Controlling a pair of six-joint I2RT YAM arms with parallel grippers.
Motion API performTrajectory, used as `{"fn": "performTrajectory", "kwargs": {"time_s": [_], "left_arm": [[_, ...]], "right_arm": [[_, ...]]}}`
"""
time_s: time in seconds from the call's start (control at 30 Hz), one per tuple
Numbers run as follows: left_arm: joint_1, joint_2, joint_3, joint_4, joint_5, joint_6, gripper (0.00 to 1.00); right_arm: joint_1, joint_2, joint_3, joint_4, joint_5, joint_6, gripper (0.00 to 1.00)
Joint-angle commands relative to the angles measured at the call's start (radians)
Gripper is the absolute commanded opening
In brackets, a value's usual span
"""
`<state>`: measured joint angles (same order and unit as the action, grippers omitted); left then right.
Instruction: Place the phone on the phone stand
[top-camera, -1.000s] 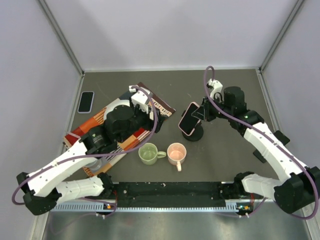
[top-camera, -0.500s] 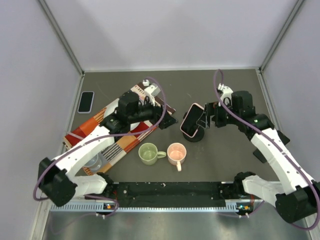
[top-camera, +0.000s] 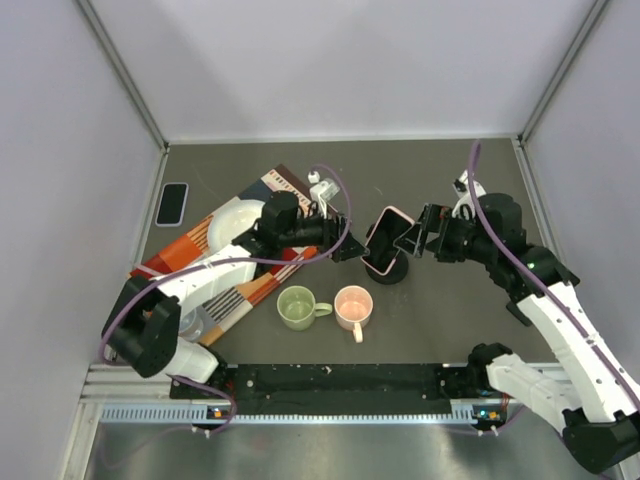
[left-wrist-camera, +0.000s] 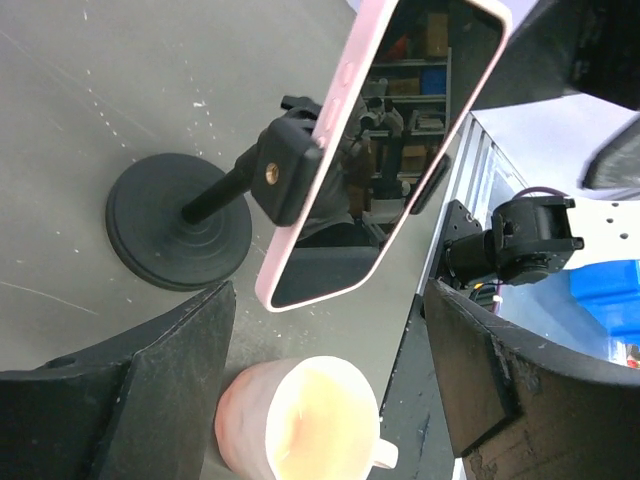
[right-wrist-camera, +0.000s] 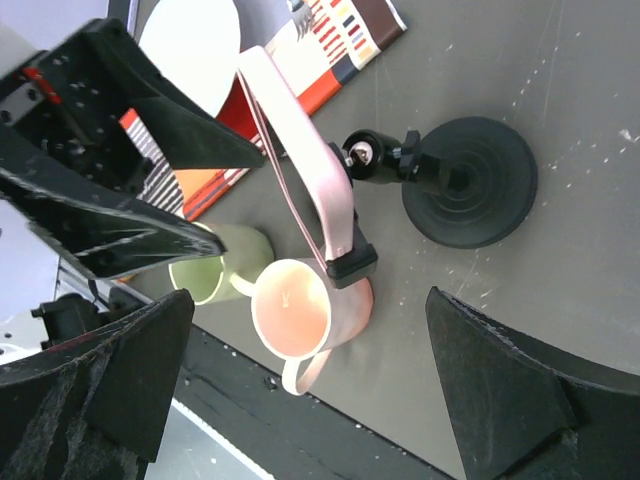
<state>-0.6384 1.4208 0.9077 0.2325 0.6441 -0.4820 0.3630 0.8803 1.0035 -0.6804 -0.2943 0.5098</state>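
The left hand (top-camera: 346, 249), jaws spread and empty, hovers just left of the pink-cased phone (top-camera: 384, 238). The phone sits clamped in the phone stand (top-camera: 389, 268) on the table (top-camera: 460, 180), its long axis steeply tilted. The right hand (top-camera: 421, 234), likewise spread and empty, flanks it on the right, about equally near.

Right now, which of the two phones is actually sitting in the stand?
The pink-cased phone, held tilted in the clamp of the black stand mid-table. The other phone has a dark face and lies flat at the left edge of the table.
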Motion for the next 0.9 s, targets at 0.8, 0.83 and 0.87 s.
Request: {"fn": "performTrajectory", "kwargs": {"time_s": [0.8, 0.83, 0.87], "left_arm": [[-0.250, 0.018, -0.170, 0.390, -0.213, -0.177, 0.84], [-0.254, 0.010, -0.176, 0.407, -0.216, -0.179, 0.84], [-0.254, 0.000, -0.197, 0.413, -0.227, -0.178, 0.84]], "right_arm": [[0.296, 0.091, 0.156, -0.076, 0.602, 0.236, 0.99], [0.313, 0.100, 0.174, -0.077, 0.618, 0.230, 0.99], [0.330, 0.108, 0.184, -0.080, 0.650, 0.228, 0.99]]}}
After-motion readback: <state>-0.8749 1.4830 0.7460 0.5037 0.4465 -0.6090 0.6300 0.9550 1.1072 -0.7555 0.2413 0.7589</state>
